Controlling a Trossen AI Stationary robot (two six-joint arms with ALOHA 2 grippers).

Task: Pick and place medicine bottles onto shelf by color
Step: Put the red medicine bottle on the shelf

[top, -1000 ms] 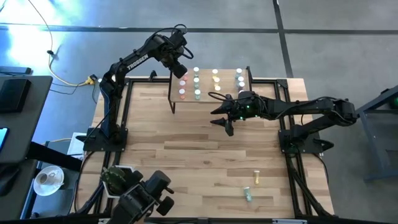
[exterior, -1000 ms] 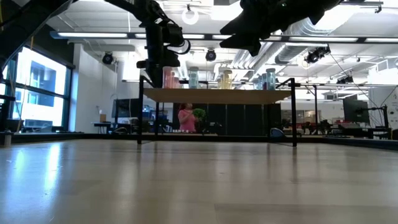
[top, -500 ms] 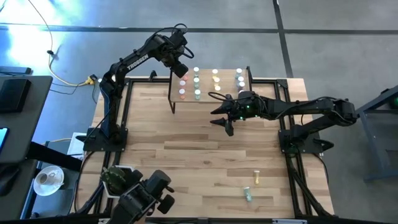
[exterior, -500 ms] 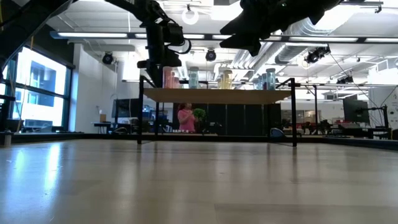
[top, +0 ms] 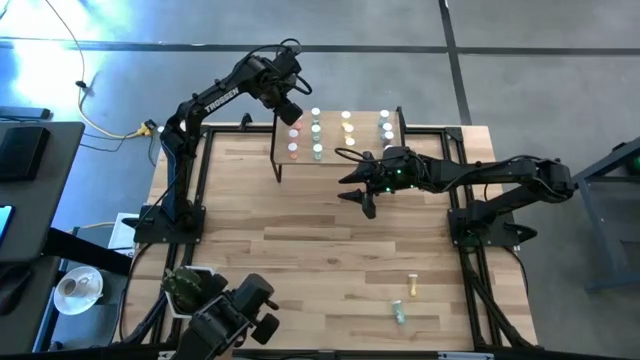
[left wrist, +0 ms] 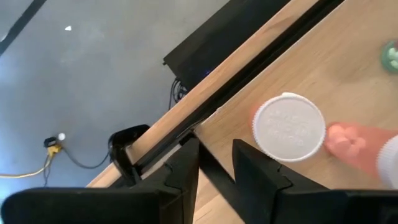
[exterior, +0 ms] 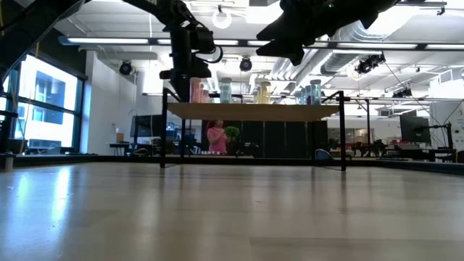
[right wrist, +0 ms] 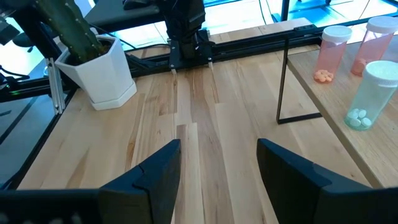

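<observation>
Hovering over the shelf's (top: pixel 340 150) far-left corner, the left gripper (top: pixel 291 112) is partly open and empty beside the pink bottles (top: pixel 294 139), placement apparently done; the right gripper (top: pixel 362 193) waits open and empty near the shelf; next comes fetching the two bottles (top: pixel 405 300) left on the surface (top: pixel 300 240).

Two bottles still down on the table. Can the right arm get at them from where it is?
Probably yes. The right gripper hangs open and empty over mid-table, and the yellow bottle and green bottle lie on bare wood, with nothing between.

Bottles (top: pixel 346 126) on shelf (top: pixel 335 160)
</observation>
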